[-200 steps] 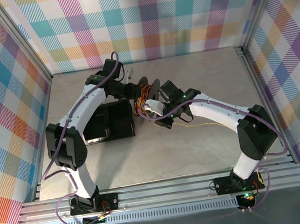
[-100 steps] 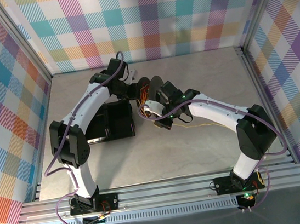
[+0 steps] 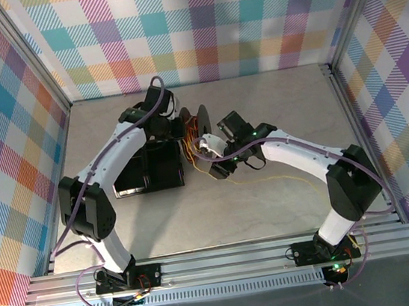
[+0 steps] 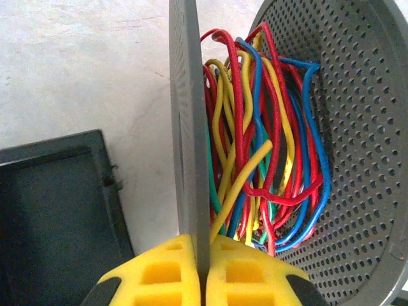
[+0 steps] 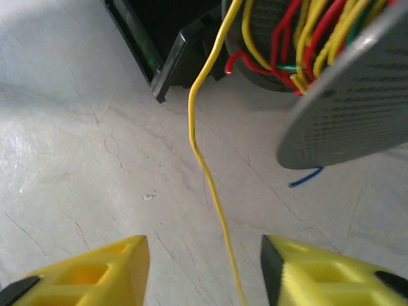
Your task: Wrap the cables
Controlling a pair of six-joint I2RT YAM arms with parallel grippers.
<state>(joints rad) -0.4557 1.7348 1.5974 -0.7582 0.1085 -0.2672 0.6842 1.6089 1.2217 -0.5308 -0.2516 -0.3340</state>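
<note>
Right gripper (image 5: 204, 274) wider; cables (image 4: 255, 159) in spool (image 4: 357, 127)

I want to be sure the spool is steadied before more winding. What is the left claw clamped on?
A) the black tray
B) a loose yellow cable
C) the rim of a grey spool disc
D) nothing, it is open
C: in the left wrist view the left claw is shut on the thin rim of the grey disc, and the cables lie beside it.
</note>
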